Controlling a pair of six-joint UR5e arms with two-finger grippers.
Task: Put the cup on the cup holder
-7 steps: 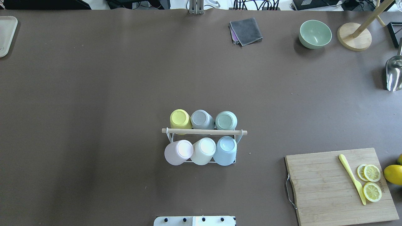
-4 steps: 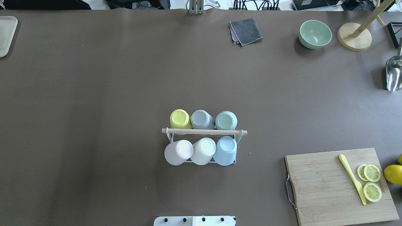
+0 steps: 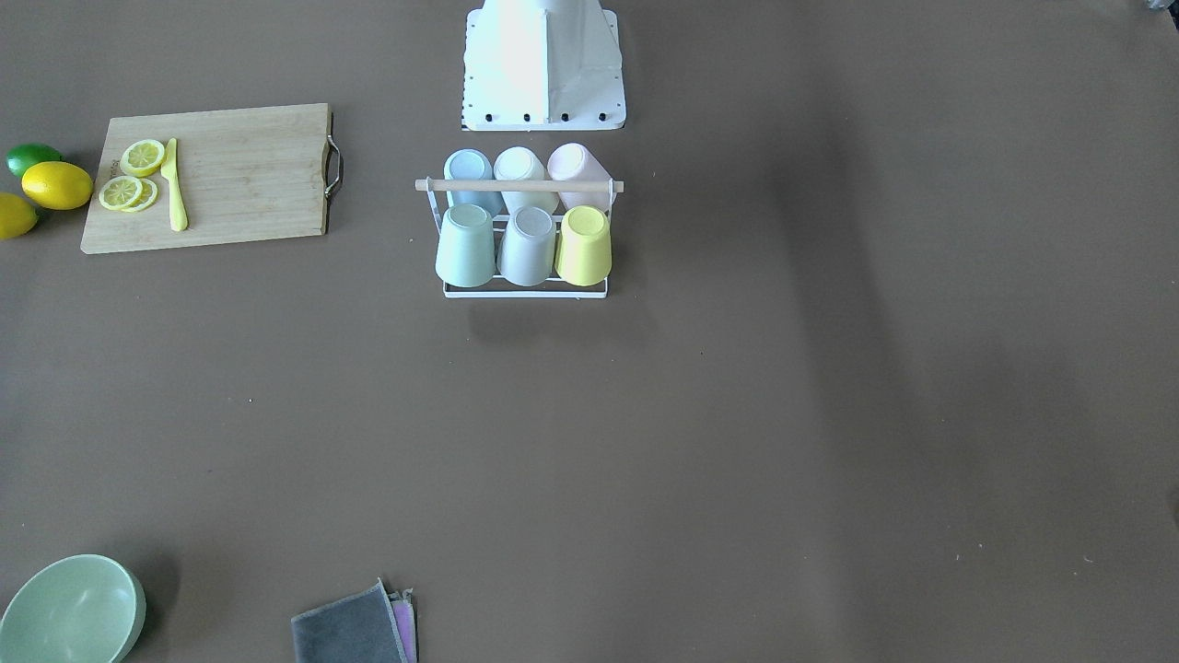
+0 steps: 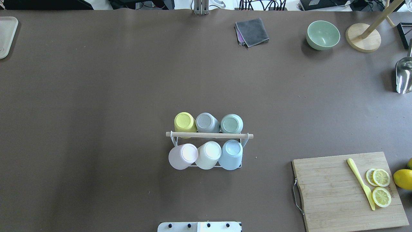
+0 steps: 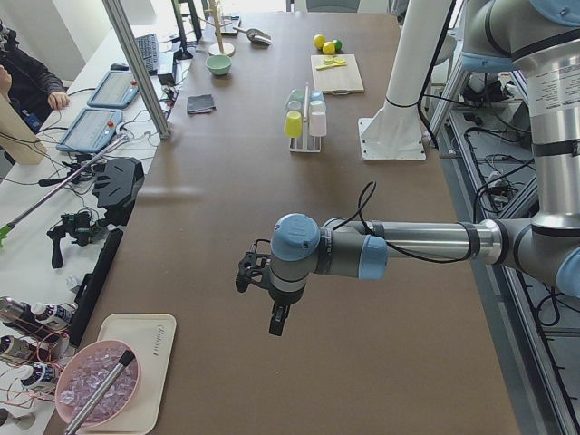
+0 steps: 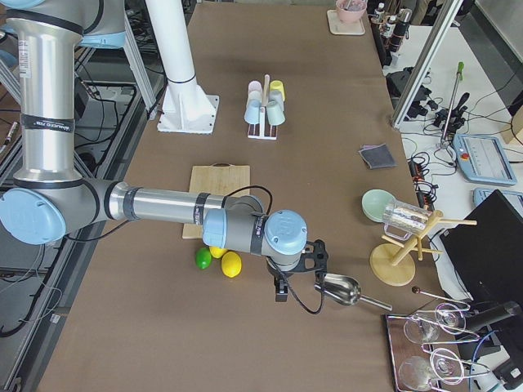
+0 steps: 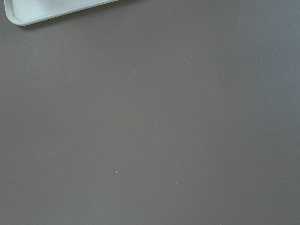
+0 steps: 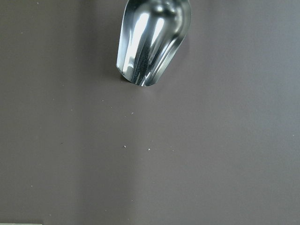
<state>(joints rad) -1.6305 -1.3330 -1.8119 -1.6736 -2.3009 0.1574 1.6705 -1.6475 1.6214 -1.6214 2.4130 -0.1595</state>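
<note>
The cup holder [image 4: 209, 135], a white wire rack with a wooden rod on top, stands near the middle of the table, close to the robot base. Several pastel cups sit upside down on its prongs: yellow [image 4: 184, 122], grey [image 4: 206, 122] and green [image 4: 231, 123] in the far row, pink [image 4: 182, 156], white [image 4: 209, 154] and blue [image 4: 231, 154] in the near row. The rack also shows in the front view [image 3: 519, 185]. My left gripper [image 5: 277, 323] hangs over bare table far to the left, my right gripper [image 6: 279, 292] far to the right. Whether they are open I cannot tell.
A cutting board [image 4: 334, 193] with lemon slices and a yellow knife lies at the near right, whole lemons [image 4: 403, 178] beside it. A green bowl [image 4: 323, 34], grey cloth [image 4: 252, 31], wooden stand [image 4: 363, 37], metal scoop [image 8: 152, 40] and a pale tray [image 4: 6, 35] lie along the table's edges.
</note>
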